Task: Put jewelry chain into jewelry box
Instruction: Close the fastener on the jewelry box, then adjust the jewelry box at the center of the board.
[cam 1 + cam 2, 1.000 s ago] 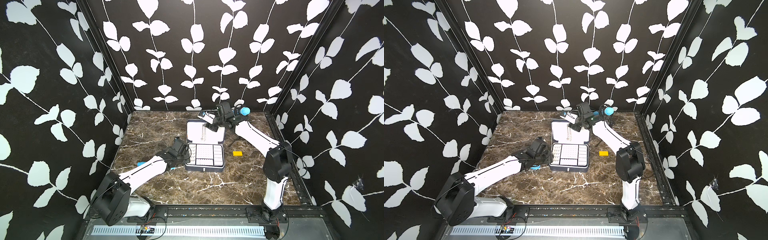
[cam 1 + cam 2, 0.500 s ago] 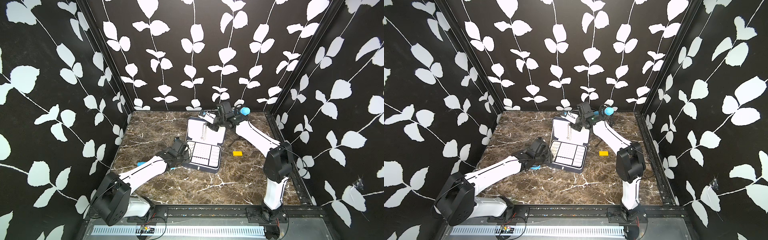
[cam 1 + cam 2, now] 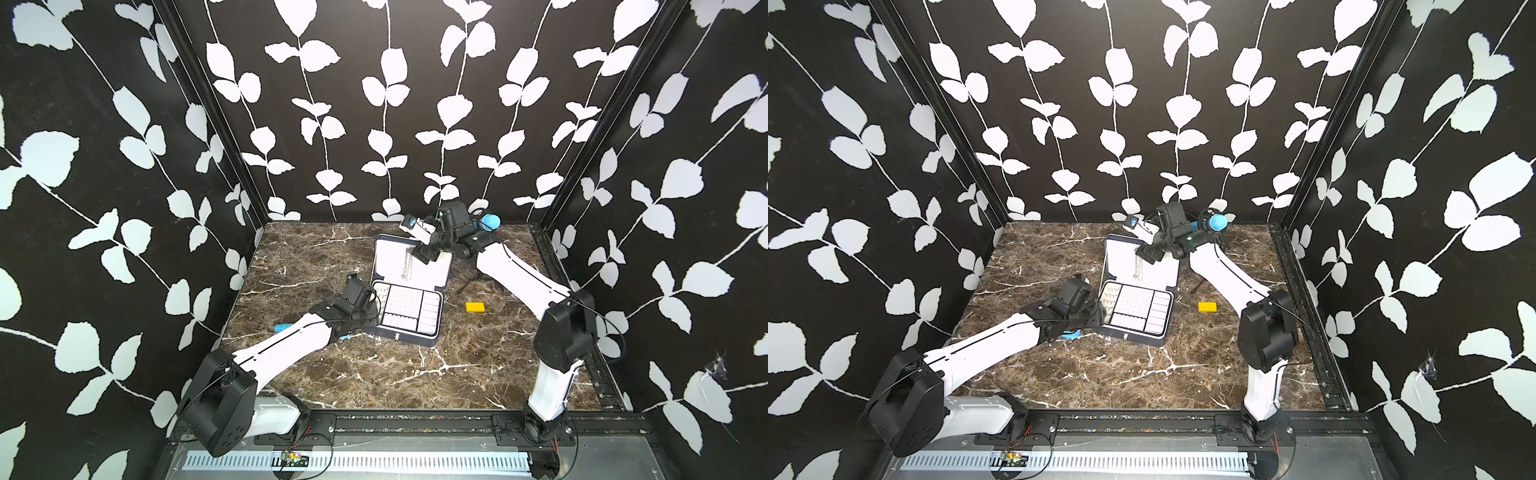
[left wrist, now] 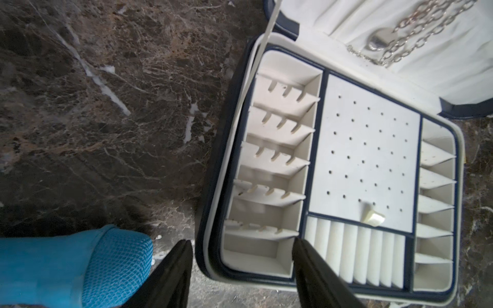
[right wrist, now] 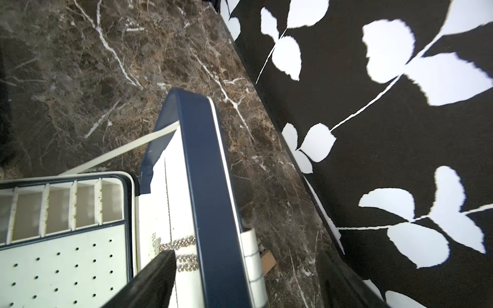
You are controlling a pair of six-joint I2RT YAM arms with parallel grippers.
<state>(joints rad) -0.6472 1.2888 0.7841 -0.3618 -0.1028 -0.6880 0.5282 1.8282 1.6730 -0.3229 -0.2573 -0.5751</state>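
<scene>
Black walls patterned with white leaf vines close in a brown marble desk (image 3: pixel 374 374), and on it stands the jewelry box (image 3: pixel 415 338), open, its navy lid (image 3: pixel 432 270) raised and leaning back from the base.

The jewelry chain (image 3: pixel 407 266) is inside the box but not in the tray: it lies in several silvery strands against the lid's white lining, running down from just under the right hand (image 3: pixel 422 251) towards the hinge. In the left wrist view its small round end piece (image 4: pixel 378 41) rests on the lining among the links (image 4: pixel 416 34), just above the tray.

The right hand is released, its jaws spread wide astride the lid's upper edge. In the right wrist view (image 5: pixel 245 258) one finger sits on the lining side, right over the chain (image 5: pixel 184 244), the other is well clear on the lid's outer side, and the navy edge (image 5: pixel 208 186) runs between them.

The left hand (image 3: pixel 372 318) is at the base's near corner, jaws apart and astride the corner wall (image 4: pixel 241 248): one finger is outside the box, the other over the tray. Whether either finger presses the wall cannot be told.

Nearest this hand, the white tray has a column of slotted cells (image 4: pixel 274 160). Beyond it lie a perforated panel (image 4: pixel 368 149) with a small cream tab (image 4: pixel 372 217) at its edge, a strip of ring rolls (image 4: pixel 354 253), and a farther column of small cells (image 4: pixel 436 186). A cream ribbon (image 5: pixel 120 152) ties lid to base.

A yellow block (image 3: pixel 475 307) lies on the desk, well apart from both hands.
</scene>
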